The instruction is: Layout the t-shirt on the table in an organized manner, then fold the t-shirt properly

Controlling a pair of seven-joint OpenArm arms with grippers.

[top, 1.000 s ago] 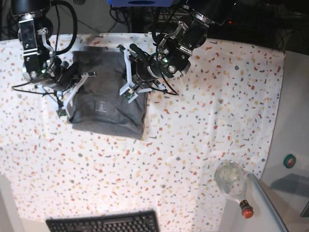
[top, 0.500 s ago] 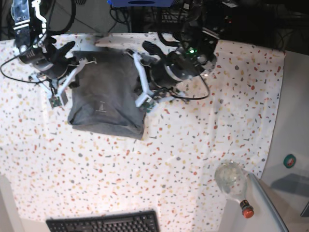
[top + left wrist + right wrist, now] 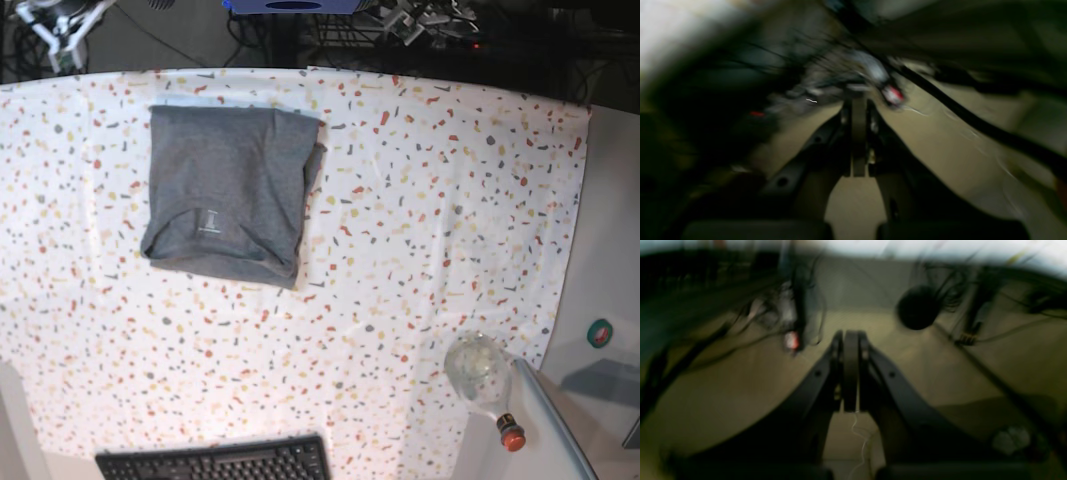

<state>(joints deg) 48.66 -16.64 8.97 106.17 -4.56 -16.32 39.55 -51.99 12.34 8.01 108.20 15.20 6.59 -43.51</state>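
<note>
The grey t-shirt [image 3: 225, 190] lies folded into a rough rectangle at the back left of the speckled table [image 3: 400, 230], its small pale tag mark [image 3: 211, 222] facing up. Nothing touches it. Both arms are drawn back past the table's far edge. Only a bit of the right arm [image 3: 60, 22] shows at the top left and a bit of the left arm [image 3: 420, 15] at the top. In the blurred left wrist view my left gripper [image 3: 858, 101] is shut and empty. My right gripper [image 3: 850, 335] is likewise shut on nothing, facing dark cables and floor.
A black keyboard [image 3: 215, 462] lies at the front edge. A clear bottle [image 3: 482, 378] with a red cap rests at the front right, beside a grey side surface with a green sticker [image 3: 599, 332]. Cables and dark equipment run behind the table.
Both arms have lifted off the t-shirt's sides and pulled back beyond the table's far edge. The shirt stays folded where it was.
</note>
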